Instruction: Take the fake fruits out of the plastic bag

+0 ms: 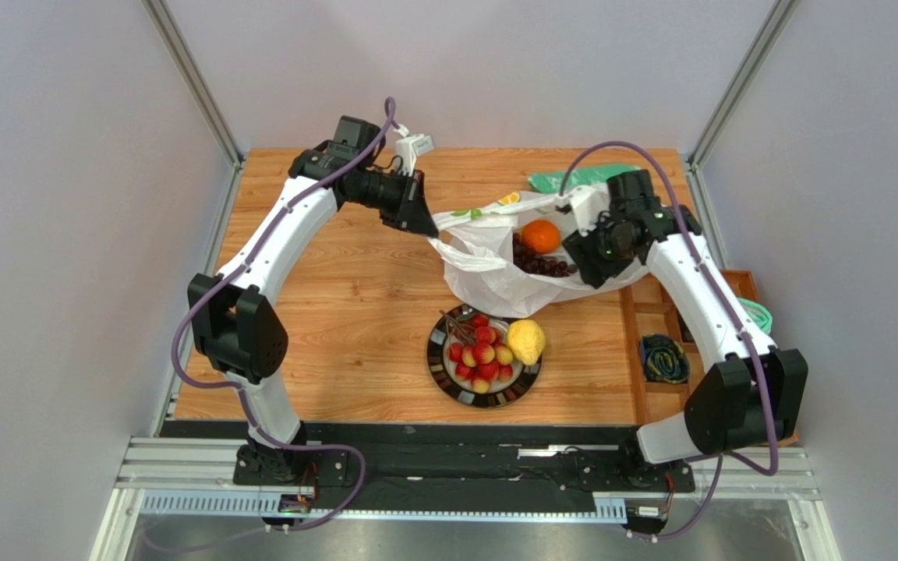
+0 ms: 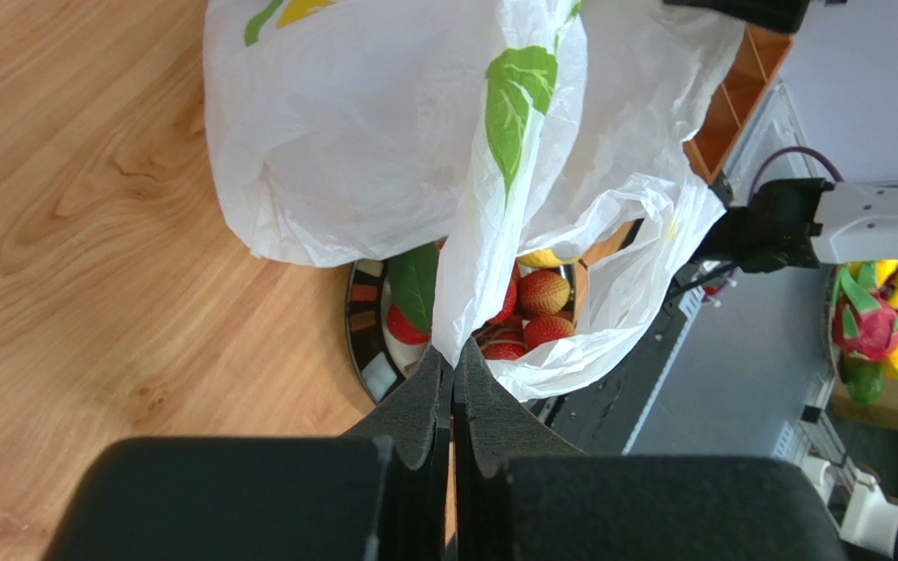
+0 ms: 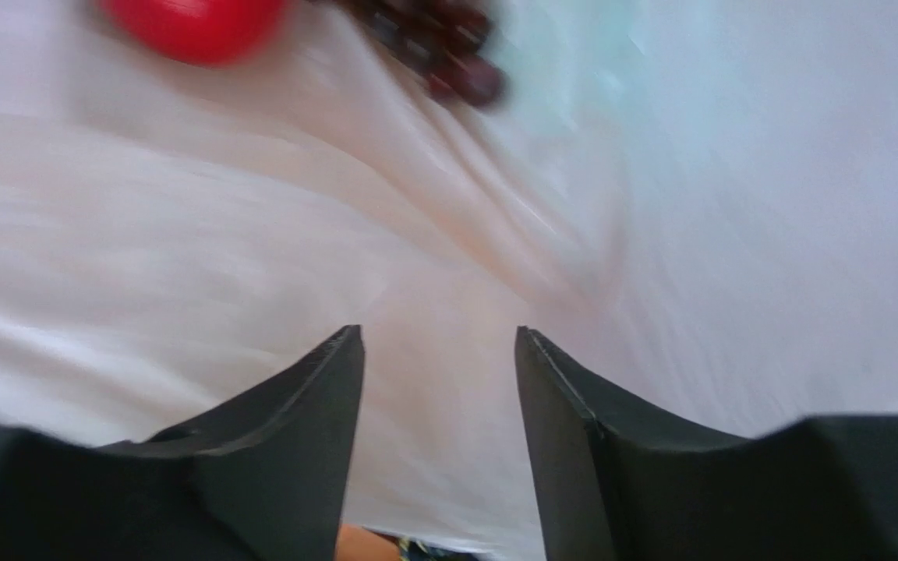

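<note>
A dark-rimmed plate (image 1: 435, 353) sits on the wooden table (image 1: 337, 316), green cloth (image 1: 571, 179) behind.

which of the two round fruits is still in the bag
The orange, inside the plastic bag beside the grapes; the yellow lemon already sits on the plate.

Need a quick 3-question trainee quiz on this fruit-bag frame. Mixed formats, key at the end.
1. True or false: the left hand is shut on the plastic bag.
2. Which fruit lies in the bag beside the dark grapes? A) orange B) banana C) pear
3. Fill in: the yellow lemon rests on the ___.

Key: 1 true; 2 A; 3 plate.
</note>
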Motion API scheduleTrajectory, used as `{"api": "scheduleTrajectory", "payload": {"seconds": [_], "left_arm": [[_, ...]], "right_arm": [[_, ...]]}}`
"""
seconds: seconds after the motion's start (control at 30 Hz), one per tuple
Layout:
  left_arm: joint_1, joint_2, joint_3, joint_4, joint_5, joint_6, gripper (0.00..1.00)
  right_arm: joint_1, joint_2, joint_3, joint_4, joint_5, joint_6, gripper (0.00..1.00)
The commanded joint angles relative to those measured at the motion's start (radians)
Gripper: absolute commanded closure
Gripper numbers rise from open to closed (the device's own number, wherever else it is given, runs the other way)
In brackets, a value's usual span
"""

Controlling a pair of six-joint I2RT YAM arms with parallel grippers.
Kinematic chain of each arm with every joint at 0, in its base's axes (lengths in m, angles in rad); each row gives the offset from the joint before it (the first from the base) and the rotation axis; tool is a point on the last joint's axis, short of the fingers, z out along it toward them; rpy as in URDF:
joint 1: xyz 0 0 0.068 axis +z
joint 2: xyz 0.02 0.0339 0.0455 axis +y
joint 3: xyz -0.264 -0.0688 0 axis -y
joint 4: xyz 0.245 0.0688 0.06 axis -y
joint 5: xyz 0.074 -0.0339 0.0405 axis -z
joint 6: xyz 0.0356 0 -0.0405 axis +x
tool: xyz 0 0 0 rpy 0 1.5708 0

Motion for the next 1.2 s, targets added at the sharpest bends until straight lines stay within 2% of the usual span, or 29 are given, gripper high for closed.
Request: {"api": "scheduleTrajectory", "payload": {"seconds": [0.0, 0.17, 0.3, 0.47, 0.57, 0.63, 0.73, 0.87, 1.17], "left_arm": [[-0.004, -0.055, -0.05, -0.028, 0.107, 0.031, 1.0], [-0.013, -0.128, -0.134, -0.143, 0.091, 0.138, 1.0], [-0.013, -0.186, -0.201, -0.29, 0.091, 0.238, 1.0], [-0.053, -0.292, -0.355, -0.259, -0.007, 0.261, 1.0], [-0.063, -0.329, -0.476, -0.159, -0.038, 0.169, 1.0], [-0.086, -0.332, -0.504, -0.134, -0.087, 0.146, 1.0], [-0.123, -0.3, -0.498, -0.119, -0.101, 0.137, 1.0], [-0.132, -0.25, -0.453, -0.12, -0.083, 0.125, 1.0], [-0.132, -0.213, -0.389, -0.139, -0.08, 0.14, 1.0]], "right_arm": [[0.153, 0.019, -0.019, 0.074, -0.132, 0.067, 0.39], [0.219, 0.198, 0.087, 0.107, -0.1, 0.171, 0.35], [0.232, 0.214, 0.069, 0.137, -0.058, 0.239, 0.33], [0.235, 0.125, -0.015, 0.16, -0.041, 0.266, 0.31], [0.233, 0.137, -0.006, 0.194, -0.029, 0.265, 0.31], [0.235, 0.155, 0.027, 0.211, -0.084, 0.253, 0.31], [0.235, 0.212, 0.081, 0.219, -0.153, 0.257, 0.31], [0.247, 0.323, 0.208, 0.191, -0.161, 0.262, 0.28], [0.256, 0.516, 0.328, 0.061, -0.198, 0.268, 0.24]]}}
